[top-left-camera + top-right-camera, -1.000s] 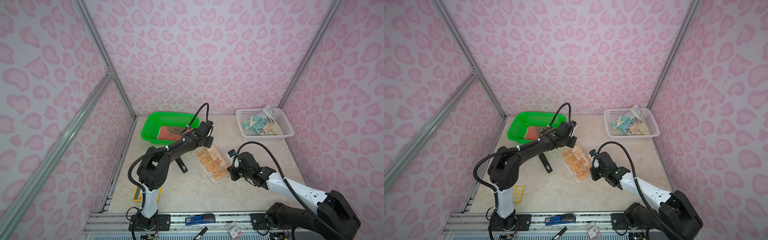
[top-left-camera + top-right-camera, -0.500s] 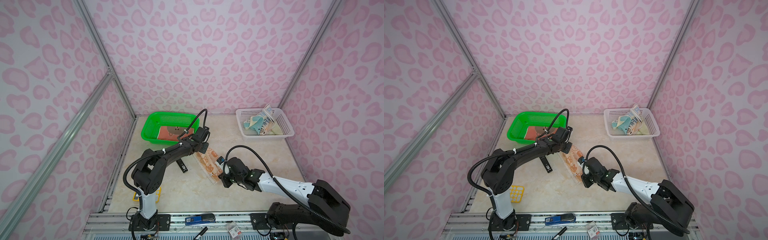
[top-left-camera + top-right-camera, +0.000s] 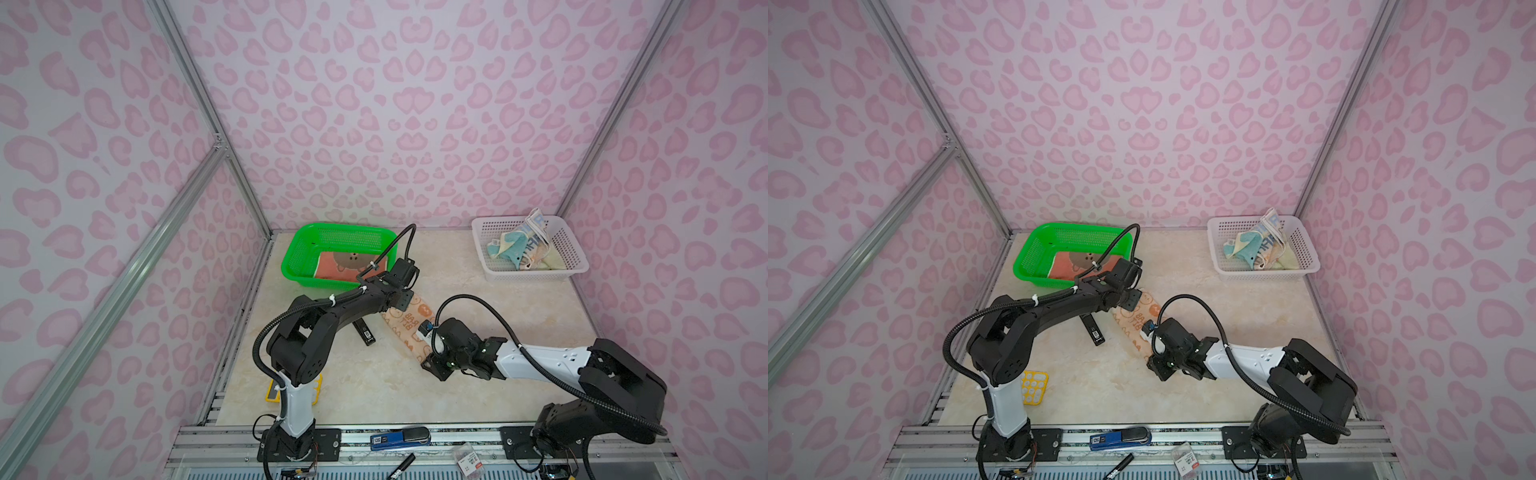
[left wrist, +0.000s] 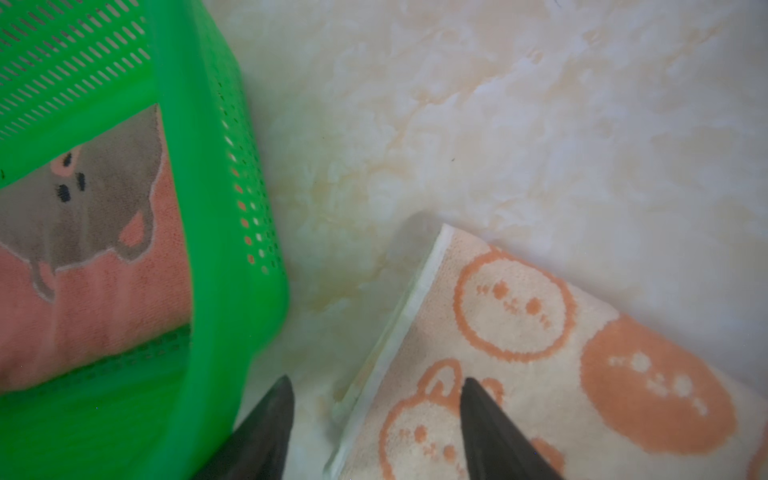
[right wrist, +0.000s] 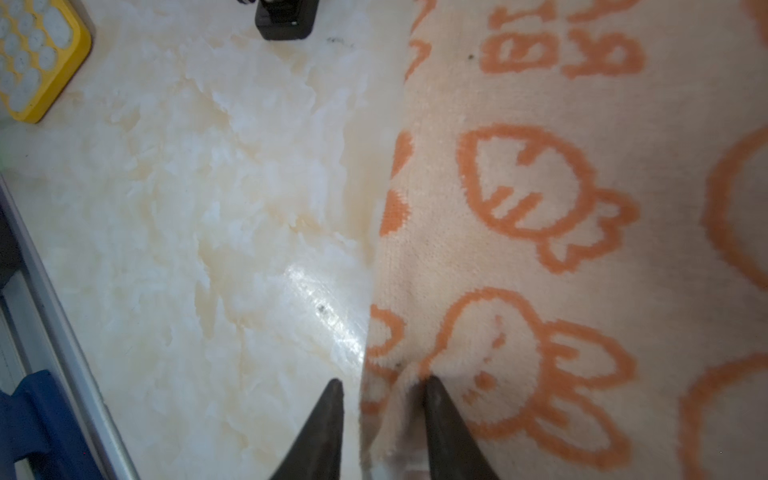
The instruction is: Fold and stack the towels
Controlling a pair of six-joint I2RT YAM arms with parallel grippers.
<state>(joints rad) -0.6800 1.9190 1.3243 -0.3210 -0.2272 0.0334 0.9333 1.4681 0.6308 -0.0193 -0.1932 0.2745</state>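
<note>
In both top views you see the folded beige towel lying as a slanted strip mid-table. The left gripper is at its upper end and the right gripper at its lower end. A black bar lies just left of the towel. The green basket, holding the rust-red towel, crowds in just above your left gripper. The white basket of crumpled towels stands well apart at upper right.

In the left wrist view the jaws stand spread across the beige towel's corner edge. One finger is over the cloth and the other is near the green wall.

In the right wrist view your jaws are parted astride the folded edge, with one finger touching a raised pucker of cloth. The yellow tray sits at upper left.
</note>
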